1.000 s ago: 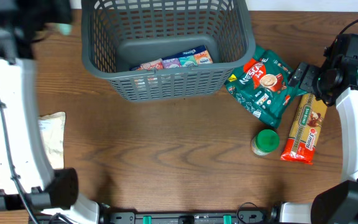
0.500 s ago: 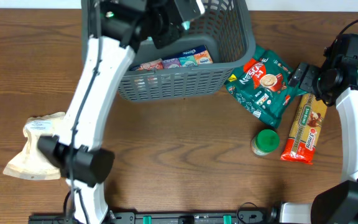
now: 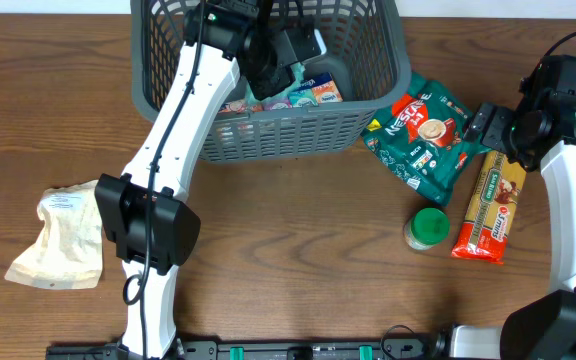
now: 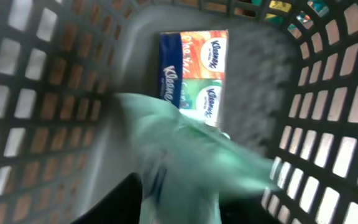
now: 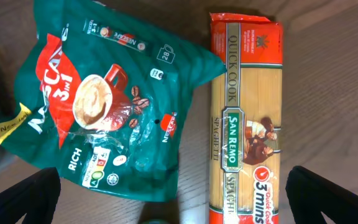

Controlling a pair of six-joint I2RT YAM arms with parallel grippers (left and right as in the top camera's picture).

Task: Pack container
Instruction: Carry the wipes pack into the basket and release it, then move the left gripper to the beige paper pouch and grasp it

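Note:
The dark grey slotted basket [image 3: 268, 140] stands at the back centre; its lattice walls [image 4: 328, 93] fill the left wrist view. A Kleenex tissue multipack [image 3: 288, 100] lies on its bottom [image 4: 194, 68]. My left gripper [image 3: 288, 55] is down inside the basket, opening to release a blurred mint-green packet [image 4: 191, 162] above the tissues [image 4: 185, 205]. My right gripper [image 3: 488, 125] is open and empty [image 5: 176, 199], hovering over a green Nescafe 3-in-1 bag [image 5: 104, 106] and a San Remo spaghetti pack [image 5: 244, 124].
The Nescafe bag [image 3: 423, 135] lies right of the basket, the spaghetti pack [image 3: 490, 205] further right, and a green-lidded jar [image 3: 428, 228] in front of them. A beige paper pouch [image 3: 60, 240] lies at the front left.
My left arm has swung from the far left over and down into the basket, carrying the mint-green packet. The right arm has not moved.

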